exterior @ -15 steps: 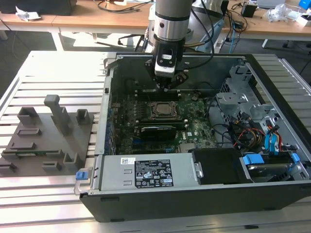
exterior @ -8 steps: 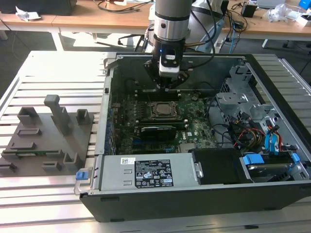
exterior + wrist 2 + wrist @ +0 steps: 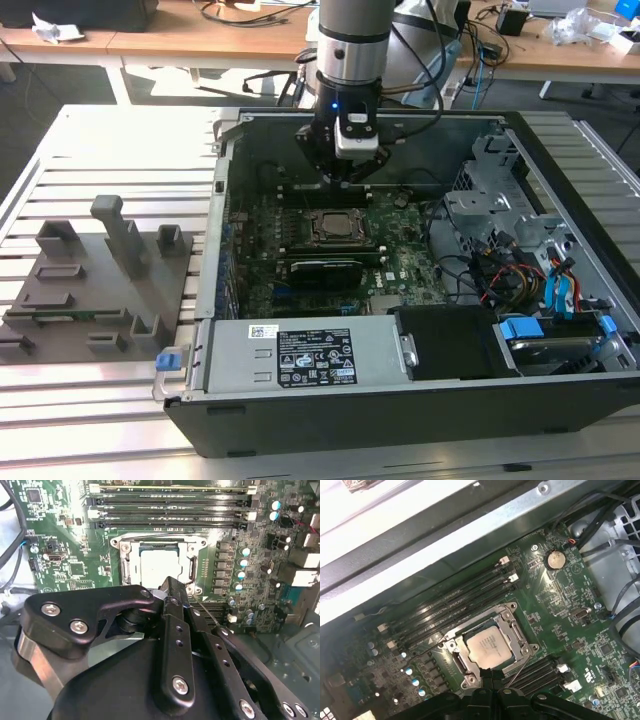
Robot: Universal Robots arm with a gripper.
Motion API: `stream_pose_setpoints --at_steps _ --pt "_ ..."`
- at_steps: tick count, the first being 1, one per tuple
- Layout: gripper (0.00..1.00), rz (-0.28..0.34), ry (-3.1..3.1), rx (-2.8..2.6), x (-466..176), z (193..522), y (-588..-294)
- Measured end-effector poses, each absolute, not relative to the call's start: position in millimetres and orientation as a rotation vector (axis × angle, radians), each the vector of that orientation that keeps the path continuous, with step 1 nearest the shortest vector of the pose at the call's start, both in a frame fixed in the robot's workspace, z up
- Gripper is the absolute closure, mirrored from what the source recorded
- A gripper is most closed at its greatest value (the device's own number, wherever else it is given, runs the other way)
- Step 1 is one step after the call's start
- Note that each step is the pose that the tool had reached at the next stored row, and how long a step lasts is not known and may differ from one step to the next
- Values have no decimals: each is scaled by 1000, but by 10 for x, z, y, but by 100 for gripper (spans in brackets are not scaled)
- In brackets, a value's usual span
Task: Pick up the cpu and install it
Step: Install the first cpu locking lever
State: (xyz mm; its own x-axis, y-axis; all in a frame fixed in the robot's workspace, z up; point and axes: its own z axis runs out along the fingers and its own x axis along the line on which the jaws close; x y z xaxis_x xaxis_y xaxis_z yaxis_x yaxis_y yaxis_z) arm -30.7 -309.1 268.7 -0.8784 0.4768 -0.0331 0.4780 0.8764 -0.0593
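Inside the open computer case (image 3: 400,410), the cpu (image 3: 333,226) lies flat in the socket frame (image 3: 518,630) on the green motherboard (image 3: 405,262). Its pale metal top faces up and is square to the frame in both wrist views (image 3: 489,645) (image 3: 159,564). The gripper (image 3: 348,180) hangs directly above the socket, near the chip but apart from it. Its fingertips (image 3: 488,679) are pressed together with nothing between them. In the second wrist view the black finger linkage crosses the near edge of the socket. Memory slots (image 3: 450,609) run alongside the socket. A thin metal lever (image 3: 521,666) lies along one side of the frame. Outside the case, at the exterior view's left, a grey fixture (image 3: 100,285) rests on the slatted table (image 3: 110,150).
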Motion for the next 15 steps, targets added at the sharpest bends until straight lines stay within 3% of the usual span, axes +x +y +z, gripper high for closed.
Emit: stream_pose_setpoints --at_steps 15 --pt "89 -99 3081 467 -307 2687 -3091"
